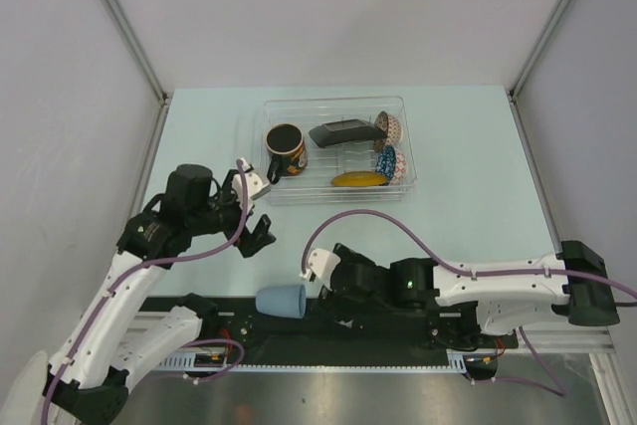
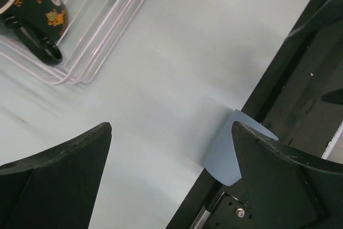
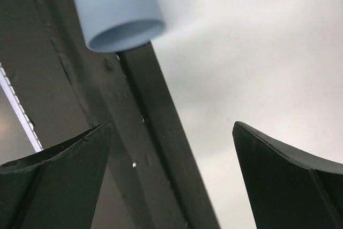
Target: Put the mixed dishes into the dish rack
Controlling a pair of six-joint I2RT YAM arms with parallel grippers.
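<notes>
table: pale blue | walls: plain grey | corner posts: metal

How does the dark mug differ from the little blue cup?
The mug sits inside the clear rack with its mouth facing up. The cup lies on its side outside the rack, at the near table edge between the two arms. The mug is dark with an orange pattern and a handle, while the cup is plain pale blue with no handle showing. Both are drinking vessels, and nothing grips either.

Lab test cell (white panel walls, aluminium frame).
</notes>
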